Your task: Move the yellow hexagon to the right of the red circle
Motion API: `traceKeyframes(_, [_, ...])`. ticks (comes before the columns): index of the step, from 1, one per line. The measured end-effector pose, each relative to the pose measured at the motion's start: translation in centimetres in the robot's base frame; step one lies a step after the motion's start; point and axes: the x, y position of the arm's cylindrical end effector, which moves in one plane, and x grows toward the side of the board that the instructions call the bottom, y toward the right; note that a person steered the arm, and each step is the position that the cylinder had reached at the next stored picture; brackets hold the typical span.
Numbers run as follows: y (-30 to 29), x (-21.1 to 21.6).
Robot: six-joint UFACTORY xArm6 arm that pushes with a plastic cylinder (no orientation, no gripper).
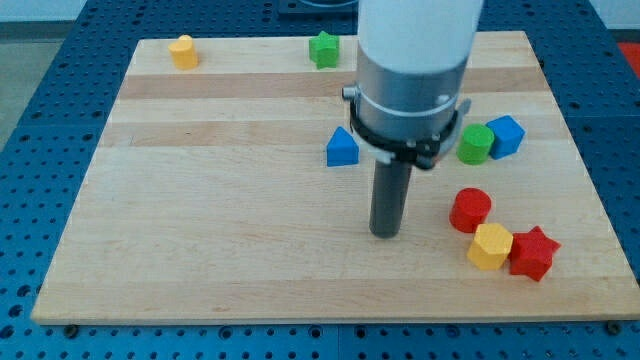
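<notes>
The yellow hexagon (pixel 490 246) lies near the board's lower right, just below and slightly right of the red circle (pixel 470 210), touching it. A red star (pixel 533 253) sits against the hexagon's right side. My tip (pixel 385 234) rests on the board to the left of the red circle and the hexagon, a short gap away from both. The arm's white and grey body (pixel 412 75) rises above the tip and hides part of the board behind it.
A blue triangular block (pixel 342 148) lies left of the rod. A green cylinder (pixel 475 144) and a blue cube (pixel 505 136) sit together at the right. A green star (pixel 323 49) and a yellow block (pixel 183 51) lie along the top edge of the wooden board (pixel 200 240).
</notes>
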Motion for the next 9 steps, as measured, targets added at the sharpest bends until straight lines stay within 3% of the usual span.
traceKeyframes(2, [3.8,5.6])
traceKeyframes(4, [8.8,6.7])
traceKeyframes(9, [10.0,2.0])
